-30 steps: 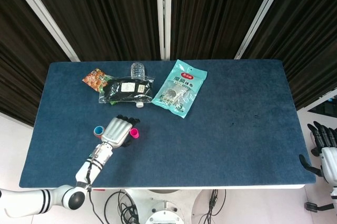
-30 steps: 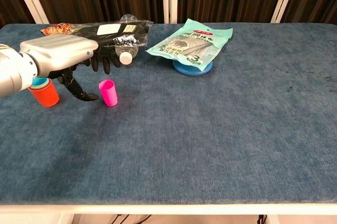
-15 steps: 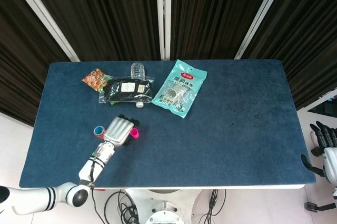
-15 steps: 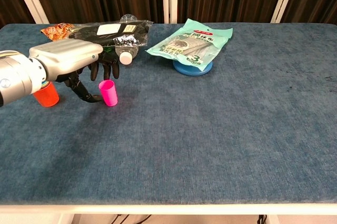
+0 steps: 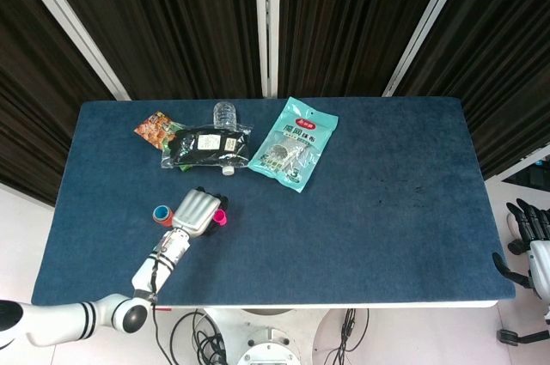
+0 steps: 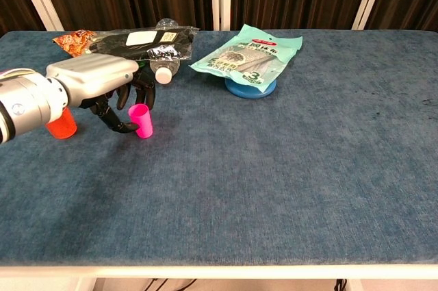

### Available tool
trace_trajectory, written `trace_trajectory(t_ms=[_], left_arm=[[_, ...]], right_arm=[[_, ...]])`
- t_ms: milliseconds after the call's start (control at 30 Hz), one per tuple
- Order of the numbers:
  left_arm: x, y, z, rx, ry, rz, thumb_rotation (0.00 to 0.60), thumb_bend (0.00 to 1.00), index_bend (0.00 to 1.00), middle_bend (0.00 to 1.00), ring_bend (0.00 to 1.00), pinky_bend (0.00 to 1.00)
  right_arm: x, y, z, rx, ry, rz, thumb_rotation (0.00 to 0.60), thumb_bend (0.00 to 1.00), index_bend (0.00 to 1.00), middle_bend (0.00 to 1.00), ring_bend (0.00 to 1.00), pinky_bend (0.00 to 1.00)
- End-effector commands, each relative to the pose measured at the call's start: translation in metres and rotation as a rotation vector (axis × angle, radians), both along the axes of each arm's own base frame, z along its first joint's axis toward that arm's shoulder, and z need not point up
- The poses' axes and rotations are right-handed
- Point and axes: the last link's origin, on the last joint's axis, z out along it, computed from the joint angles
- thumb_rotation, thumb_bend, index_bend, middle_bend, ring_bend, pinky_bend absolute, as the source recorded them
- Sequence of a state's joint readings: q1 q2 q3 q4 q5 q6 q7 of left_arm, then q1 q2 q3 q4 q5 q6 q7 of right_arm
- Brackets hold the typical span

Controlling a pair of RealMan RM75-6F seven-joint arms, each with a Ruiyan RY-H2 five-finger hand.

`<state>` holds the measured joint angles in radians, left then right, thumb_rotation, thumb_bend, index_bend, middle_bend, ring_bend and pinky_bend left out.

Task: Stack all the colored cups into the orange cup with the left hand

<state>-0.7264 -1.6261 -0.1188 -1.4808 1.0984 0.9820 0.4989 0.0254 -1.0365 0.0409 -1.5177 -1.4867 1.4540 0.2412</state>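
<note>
tabletop (image 6: 287, 168): blue cloth, carries everything
left hand (image 6: 96, 79): fingers spread around pink cup, thumb just beside it, nothing grasped
right hand (image 5: 528, 232): off the tabletop edge, hanging released
orange cup (image 6: 60, 123): upright, behind left hand
pink cup (image 6: 142, 120): upright, near orange cup

On the blue table (image 6: 287, 168), before dark curtains (image 5: 344, 21), a green pack of cleaning cloths rests tilted on a blue disc (image 6: 250, 88), beside a black packet (image 6: 140, 39) overlying a clear bottle (image 6: 162, 72) (white cap forward) and an orange snack bag (image 5: 155, 127).
</note>
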Motion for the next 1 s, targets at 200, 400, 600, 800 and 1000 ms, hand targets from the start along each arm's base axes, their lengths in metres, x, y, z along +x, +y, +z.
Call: trace_trajectory(t_ms=[200,400,600,800,1000], left_arm=[[0.002,0.002,0.0,0.009,-0.001,-0.02,0.6,0.28,0.51,0.52,0.57,0.41],[0.008,0.0,0.014,0.028,-0.045,-0.02,0.6,0.29,0.51,0.52,0.57,0.41],[0.012,-0.003,0.062,0.128,-0.109,-0.014,0.6,0.28,0.51,0.52,0.57,0.41],[-0.009,-0.008,0.098,0.194,-0.077,0.044,0.6,0.28,0.51,0.52,0.57,0.41],[-0.041,-0.018,0.107,0.183,-0.046,0.135,0.6,0.28,0.51,0.52,0.57,0.42]], right_arm=[[0.001,-0.001,0.0,0.004,0.001,0.0,0.6,0.27,0.0,0.0,0.0,0.0],[0.002,-0.002,0.001,0.002,0.004,0.002,0.6,0.27,0.0,0.0,0.0,0.0],[0.005,-0.003,0.001,0.001,0.006,0.011,0.6,0.27,0.0,0.0,0.0,0.0],[0.008,-0.004,-0.003,0.011,0.006,0.018,0.6,0.27,0.0,0.0,0.0,0.0],[0.01,-0.005,-0.008,0.02,0.009,0.026,0.6,0.27,0.0,0.0,0.0,0.0]])
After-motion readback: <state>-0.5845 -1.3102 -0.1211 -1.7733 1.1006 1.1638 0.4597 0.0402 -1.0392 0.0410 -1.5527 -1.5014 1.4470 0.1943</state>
